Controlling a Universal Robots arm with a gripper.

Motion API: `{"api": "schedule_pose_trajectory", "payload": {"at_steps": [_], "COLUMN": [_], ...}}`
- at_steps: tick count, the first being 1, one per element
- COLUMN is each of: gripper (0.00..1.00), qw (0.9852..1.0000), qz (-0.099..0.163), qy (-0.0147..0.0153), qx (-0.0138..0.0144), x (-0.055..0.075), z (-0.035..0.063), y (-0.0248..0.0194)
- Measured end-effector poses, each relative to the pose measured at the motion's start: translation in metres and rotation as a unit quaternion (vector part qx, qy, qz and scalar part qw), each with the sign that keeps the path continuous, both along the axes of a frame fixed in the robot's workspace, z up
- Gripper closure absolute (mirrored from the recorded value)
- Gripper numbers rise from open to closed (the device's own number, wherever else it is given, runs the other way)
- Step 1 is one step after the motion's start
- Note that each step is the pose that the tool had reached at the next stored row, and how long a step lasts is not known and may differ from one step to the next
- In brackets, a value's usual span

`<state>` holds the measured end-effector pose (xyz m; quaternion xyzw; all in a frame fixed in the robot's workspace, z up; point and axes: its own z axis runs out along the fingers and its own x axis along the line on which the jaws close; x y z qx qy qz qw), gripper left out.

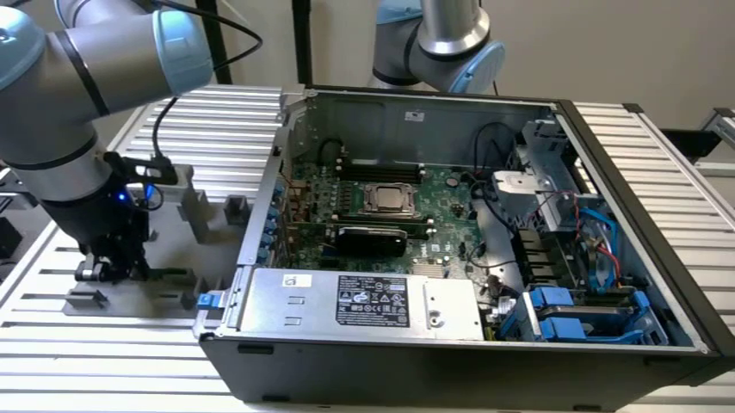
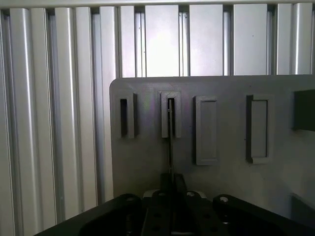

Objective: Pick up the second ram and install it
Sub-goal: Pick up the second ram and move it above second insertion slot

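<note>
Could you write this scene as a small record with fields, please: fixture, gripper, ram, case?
Fixture: grey plastic fixture plate with several slots, on the slatted metal table.
Gripper: black gripper low over the fixture plate, to the exterior view's left of the case.
Ram: slim green ram stick, on edge, one end in a fixture slot, the other at the gripper.
Case: open dark computer case, large green motherboard inside.
</note>
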<state>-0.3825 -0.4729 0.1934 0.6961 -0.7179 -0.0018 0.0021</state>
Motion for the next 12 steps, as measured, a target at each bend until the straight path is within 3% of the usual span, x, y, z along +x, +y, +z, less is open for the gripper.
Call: {"api": "schedule_pose_trajectory", "payload": {"at_steps": [12], "gripper": [1.00], "qw": [1.0000], "qz": [-0.002], "qy": [-0.0001], "qx": [0.0000], "x": [0.0000], "z": [0.0005], "y": [-0.0001]}}
